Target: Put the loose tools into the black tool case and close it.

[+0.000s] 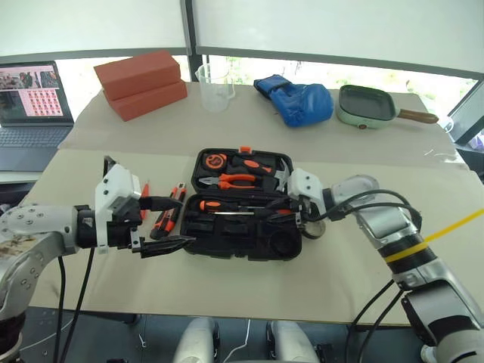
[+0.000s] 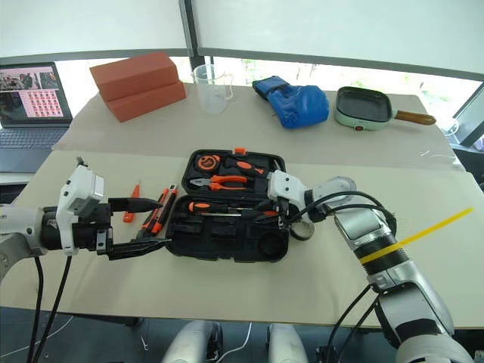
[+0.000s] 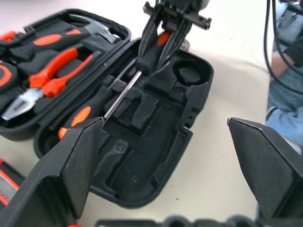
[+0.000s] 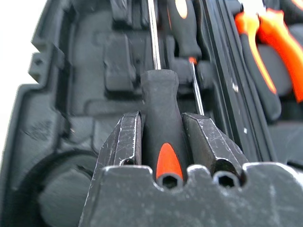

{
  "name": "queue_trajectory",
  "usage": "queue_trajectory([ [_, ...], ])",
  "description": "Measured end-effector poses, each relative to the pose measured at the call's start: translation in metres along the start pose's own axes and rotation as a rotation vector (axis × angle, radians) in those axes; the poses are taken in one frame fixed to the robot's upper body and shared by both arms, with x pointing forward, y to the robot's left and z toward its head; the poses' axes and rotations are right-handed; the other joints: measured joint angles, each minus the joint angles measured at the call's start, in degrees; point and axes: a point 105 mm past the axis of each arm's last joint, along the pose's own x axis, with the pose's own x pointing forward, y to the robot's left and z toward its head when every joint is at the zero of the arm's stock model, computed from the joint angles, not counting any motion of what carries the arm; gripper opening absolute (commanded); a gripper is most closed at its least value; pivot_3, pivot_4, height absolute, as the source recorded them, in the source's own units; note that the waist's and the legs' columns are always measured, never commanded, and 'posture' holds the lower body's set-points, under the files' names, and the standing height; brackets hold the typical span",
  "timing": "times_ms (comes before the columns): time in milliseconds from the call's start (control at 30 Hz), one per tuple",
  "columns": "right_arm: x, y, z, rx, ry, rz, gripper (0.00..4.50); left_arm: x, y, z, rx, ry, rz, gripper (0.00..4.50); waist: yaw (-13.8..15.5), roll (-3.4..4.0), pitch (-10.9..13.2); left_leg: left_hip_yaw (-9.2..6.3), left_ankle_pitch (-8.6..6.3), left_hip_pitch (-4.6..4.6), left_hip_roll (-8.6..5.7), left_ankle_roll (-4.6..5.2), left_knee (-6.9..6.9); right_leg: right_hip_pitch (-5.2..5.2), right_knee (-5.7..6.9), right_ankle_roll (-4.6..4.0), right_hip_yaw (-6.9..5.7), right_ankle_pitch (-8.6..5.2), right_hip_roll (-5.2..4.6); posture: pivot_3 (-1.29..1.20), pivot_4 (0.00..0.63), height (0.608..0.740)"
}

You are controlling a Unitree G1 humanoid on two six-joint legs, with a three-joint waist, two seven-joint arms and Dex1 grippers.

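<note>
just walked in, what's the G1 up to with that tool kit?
It's packing loose tools into the open black tool case. The right end effector is shut on a screwdriver, holding it over the case's near half, where another screwdriver already lies. The left end effector is open beside the case's left edge, holding nothing. A utility knife and tester pen still lie on the table left of the case.

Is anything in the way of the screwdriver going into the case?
Nothing visible. The right hand holds the screwdriver right over the open case, beside another screwdriver already lying there.
</note>
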Motion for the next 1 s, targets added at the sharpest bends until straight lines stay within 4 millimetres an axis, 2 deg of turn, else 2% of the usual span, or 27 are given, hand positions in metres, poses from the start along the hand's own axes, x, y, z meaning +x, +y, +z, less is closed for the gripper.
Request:
queue_trajectory([
  [200, 0.002, -0.005, -0.002, -0.005, 0.019, 0.002, 1.04, 0.001, 0.001, 0.004, 0.013, -0.002, 0.001, 4.50, -0.4, 0.01, 0.0, -0.01, 0.02, 0.04, 0.00, -0.05, -0.03, 0.00, 0.04, -0.04, -0.01, 0.01, 0.02, 0.00, 0.150, 0.738],
  [267, 0.003, -0.005, -0.002, -0.005, 0.018, 0.005, 2.04, 0.003, 0.001, 0.007, 0.025, -0.006, -0.003, 4.50, -0.5, 0.01, 0.0, 0.00, 0.02, 0.04, -0.01, -0.05, -0.03, 0.02, 0.03, -0.04, -0.01, 0.01, 0.02, 0.00, 0.150, 0.738],
  [433, 0.001, -0.006, 0.007, -0.003, -0.010, -0.006, 3.53, 0.008, 0.004, 0.007, 0.018, -0.003, -0.017, 4.50, -0.6, 0.01, 0.0, 0.00, 0.03, 0.04, 0.00, -0.06, -0.06, -0.02, 0.05, -0.06, 0.00, 0.02, 0.06, 0.00, 0.150, 0.738],
  [500, -0.002, -0.007, 0.013, 0.006, -0.038, -0.013, 4.31, 0.009, 0.004, 0.007, 0.023, -0.006, -0.021, 4.50, -0.6, 0.01, 0.0, 0.00, 0.03, 0.04, 0.00, -0.06, -0.06, -0.01, 0.05, -0.06, 0.00, 0.02, 0.04, 0.00, 0.150, 0.738],
  [533, -0.004, -0.008, 0.018, 0.017, -0.059, -0.020, 4.46, 0.009, 0.004, 0.007, 0.024, -0.008, -0.023, 4.50, -0.6, 0.01, 0.0, 0.00, 0.03, 0.04, 0.00, -0.06, -0.06, -0.01, 0.05, -0.06, 0.00, 0.02, 0.04, 0.00, 0.150, 0.738],
  [600, -0.009, -0.011, 0.026, 0.052, -0.104, -0.042, 4.46, 0.011, 0.005, 0.006, 0.022, -0.005, -0.025, 4.50, -0.5, 0.01, 0.0, 0.00, 0.03, 0.05, 0.00, -0.06, -0.05, 0.00, 0.05, -0.06, -0.01, 0.02, 0.04, 0.00, 0.150, 0.738],
  [700, -0.010, -0.015, 0.032, 0.073, -0.130, -0.078, 3.72, 0.014, 0.006, 0.005, 0.028, 0.000, -0.036, 4.50, -0.5, 0.01, 0.0, 0.00, 0.03, 0.05, -0.01, -0.06, -0.05, 0.01, 0.04, -0.06, -0.01, 0.02, 0.04, 0.00, 0.150, 0.738],
  [833, -0.002, -0.011, 0.024, 0.109, -0.134, -0.090, 2.27, 0.015, 0.009, 0.008, 0.050, -0.009, -0.028, 4.50, -0.5, 0.01, 0.0, 0.02, 0.03, 0.04, -0.02, -0.06, -0.06, -0.01, 0.04, -0.06, -0.01, 0.02, 0.05, 0.00, 0.150, 0.738],
  [933, 0.003, -0.009, 0.021, 0.126, -0.134, -0.096, 1.46, 0.016, 0.010, 0.006, 0.044, -0.005, -0.032, 4.50, -0.6, 0.01, 0.0, 0.04, 0.03, 0.04, -0.02, -0.06, -0.05, -0.01, 0.05, -0.06, 0.00, 0.02, 0.06, 0.00, 0.150, 0.738],
  [1000, 0.006, -0.008, 0.022, 0.132, -0.143, -0.102, 0.76, 0.017, 0.011, 0.007, 0.044, -0.005, -0.032, 4.50, -0.6, 0.01, 0.0, 0.03, 0.03, 0.05, -0.02, -0.07, -0.05, -0.01, 0.06, -0.06, 0.00, 0.02, 0.08, 0.00, 0.150, 0.738],
])
